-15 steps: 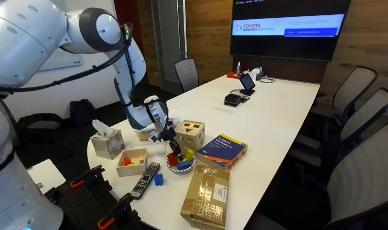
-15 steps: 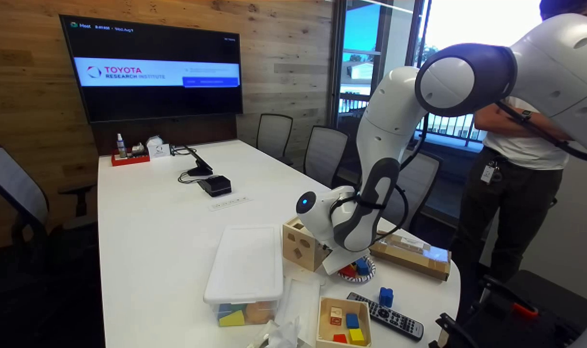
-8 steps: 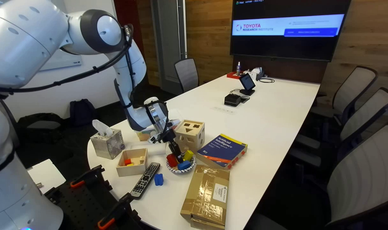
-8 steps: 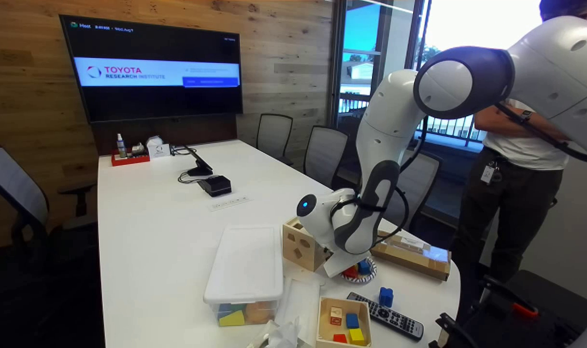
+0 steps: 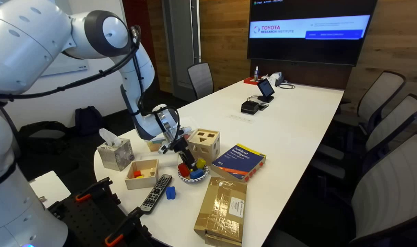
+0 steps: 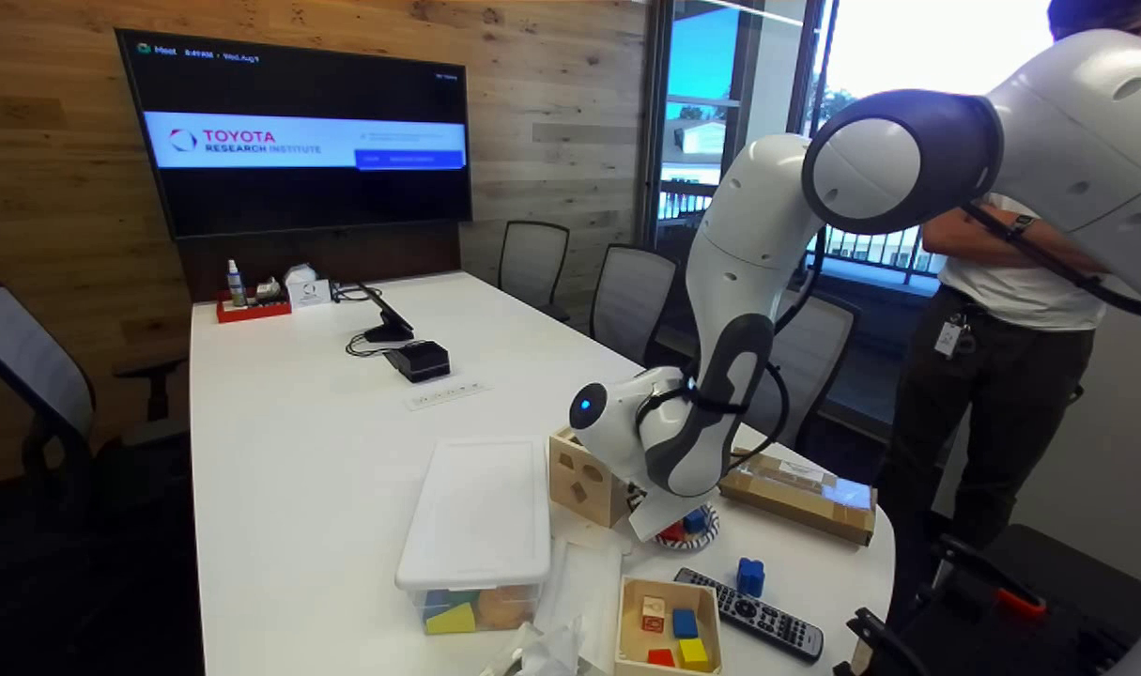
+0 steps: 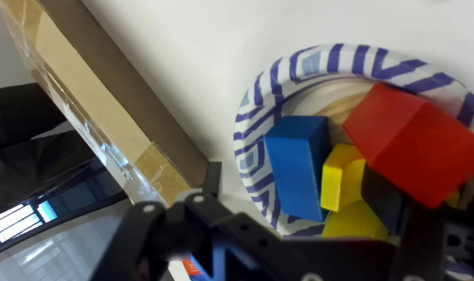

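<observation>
Reaches into bowl (image 7: 256,130) with hand (image 7: 296,183) spread wide; in wrist view, brackets blue block (image 7: 289,164), lying with long axis near top to bottom, slanting right at lower end.

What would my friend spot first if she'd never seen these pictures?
Probably the big white robot arm, because it bends right over the white table. Next come the bright red, blue and yellow blocks, bunched in a striped bowl with the open gripper down at it. Then there's the big screen past the table's far end, with TOYOTA in red letters.
</observation>
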Available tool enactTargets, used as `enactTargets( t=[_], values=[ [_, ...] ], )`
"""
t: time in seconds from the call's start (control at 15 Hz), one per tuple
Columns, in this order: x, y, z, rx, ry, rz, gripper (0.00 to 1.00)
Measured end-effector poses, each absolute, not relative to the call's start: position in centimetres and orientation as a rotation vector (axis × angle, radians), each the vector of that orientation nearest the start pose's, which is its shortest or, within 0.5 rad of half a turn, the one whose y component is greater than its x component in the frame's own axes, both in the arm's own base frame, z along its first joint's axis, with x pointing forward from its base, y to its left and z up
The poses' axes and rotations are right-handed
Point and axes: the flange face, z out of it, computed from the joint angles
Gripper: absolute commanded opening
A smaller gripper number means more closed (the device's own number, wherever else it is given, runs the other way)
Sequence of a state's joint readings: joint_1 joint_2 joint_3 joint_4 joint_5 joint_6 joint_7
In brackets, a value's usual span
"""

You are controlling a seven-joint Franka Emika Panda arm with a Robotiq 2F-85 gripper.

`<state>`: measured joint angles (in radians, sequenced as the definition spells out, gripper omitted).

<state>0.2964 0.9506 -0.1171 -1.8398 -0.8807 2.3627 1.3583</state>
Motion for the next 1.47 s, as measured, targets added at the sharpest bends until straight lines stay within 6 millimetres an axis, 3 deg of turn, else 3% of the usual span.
enactTargets(
  t=[0.67,1.07,1.47],
  values=[
    [55.1,8.5,-1.1,2.41,-0.446,0.125,1.0],
    [56.9,9.6,2.8,2.471,-0.486,0.223,1.0],
    [54.4,12.2,-0.6,2.492,-0.399,0.154,1.0]
  ],
)
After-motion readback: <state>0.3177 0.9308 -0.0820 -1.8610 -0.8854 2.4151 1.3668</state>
